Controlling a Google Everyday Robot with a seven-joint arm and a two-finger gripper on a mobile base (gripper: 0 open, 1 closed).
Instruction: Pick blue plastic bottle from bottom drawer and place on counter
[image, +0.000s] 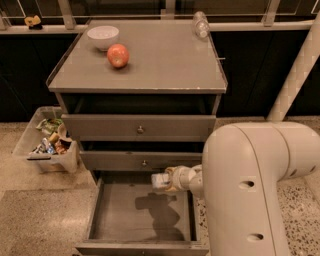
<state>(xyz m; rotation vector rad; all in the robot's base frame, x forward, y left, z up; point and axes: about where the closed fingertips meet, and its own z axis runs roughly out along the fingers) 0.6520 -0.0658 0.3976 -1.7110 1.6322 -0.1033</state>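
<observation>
The bottom drawer (116, 220) of the grey cabinet stands pulled open, and its floor shows only a shadow. My gripper (169, 180) reaches in from the right, above the drawer's back right part. It is shut on the blue plastic bottle (159, 181), which lies sideways in it, pale blue-white, held clear of the drawer floor just below the middle drawer's front. The counter (160, 65) is the cabinet's grey top, well above the gripper.
On the counter are a white bowl (103, 36), a red apple (118, 55) and a clear ribbed bottle (200, 23) at the back right. A plastic bin (45, 145) of snacks stands on the floor to the left. My bulky white arm (250, 190) fills the right foreground.
</observation>
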